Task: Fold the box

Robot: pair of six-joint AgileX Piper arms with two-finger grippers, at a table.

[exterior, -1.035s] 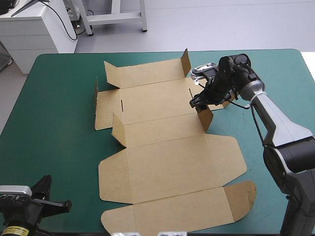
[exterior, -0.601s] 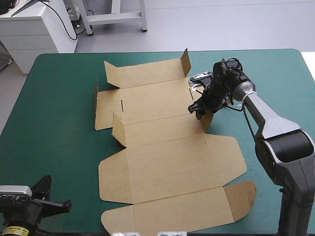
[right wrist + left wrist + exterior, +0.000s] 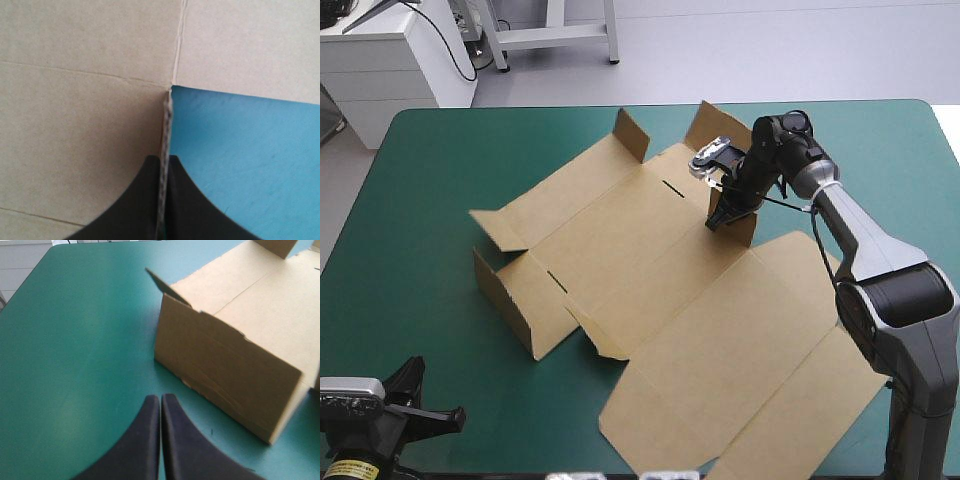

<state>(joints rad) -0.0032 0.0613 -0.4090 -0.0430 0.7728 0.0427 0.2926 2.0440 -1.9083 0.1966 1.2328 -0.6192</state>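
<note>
The brown box (image 3: 660, 290) lies as a cut sheet slanted across the teal-green table, with short flaps raised at its far and left ends. My right gripper (image 3: 728, 213) is shut on a small upright flap at the sheet's far right side. In the right wrist view the black fingers (image 3: 145, 200) pinch that flap's thin edge (image 3: 167, 125), board (image 3: 85, 100) on one side and cover on the other. My left gripper (image 3: 432, 412) is shut at the front left corner, holding nothing. In its own view the left gripper (image 3: 160, 399) points at a raised wall of the box (image 3: 225, 375), a short way ahead.
Teal-green cover (image 3: 420, 250) shows left of the box and along the far edge. The sheet's large near panel (image 3: 790, 400) reaches the table's front right edge, beside the right arm's base.
The right gripper has shut on the upright flap. The whole sheet has swung counter-clockwise on the table, its far end toward the left and its near end toward the right. The left arm is unmoved.
</note>
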